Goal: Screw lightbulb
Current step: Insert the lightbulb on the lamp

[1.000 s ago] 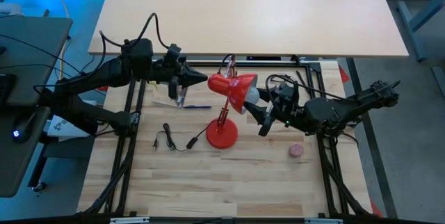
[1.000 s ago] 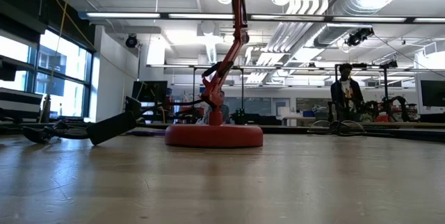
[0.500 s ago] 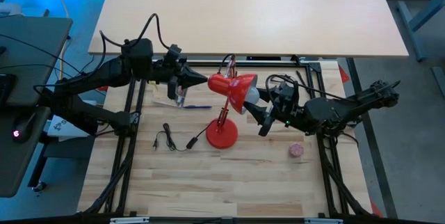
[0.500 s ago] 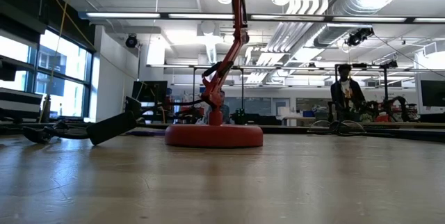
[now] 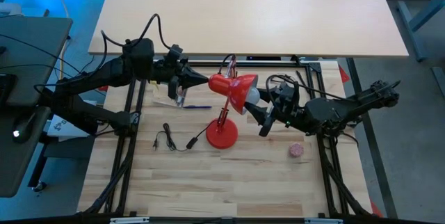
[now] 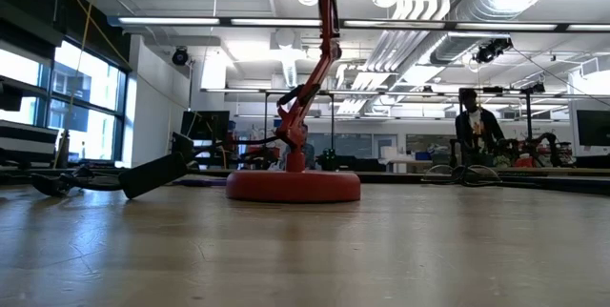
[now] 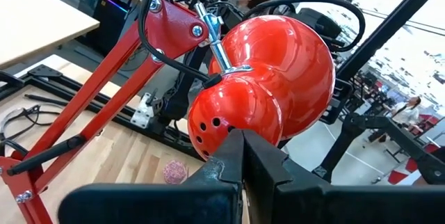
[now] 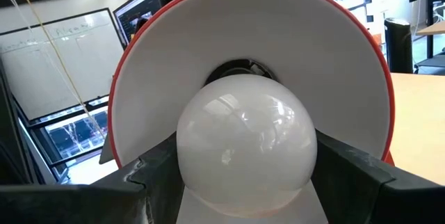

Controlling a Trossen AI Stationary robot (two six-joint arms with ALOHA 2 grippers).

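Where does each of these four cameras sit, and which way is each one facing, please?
High view: overhead, straight down; both arms flank the red lamp.
Low view: at tabletop height, level across the table to the lamp's base; no arm clearly shows.
Left wrist view: behind the shut left gripper, pressed to the shade's back.
Right wrist view: facing into the shade; right gripper holds the lightbulb.
Shared: both wrist views show the shade, from opposite ends.
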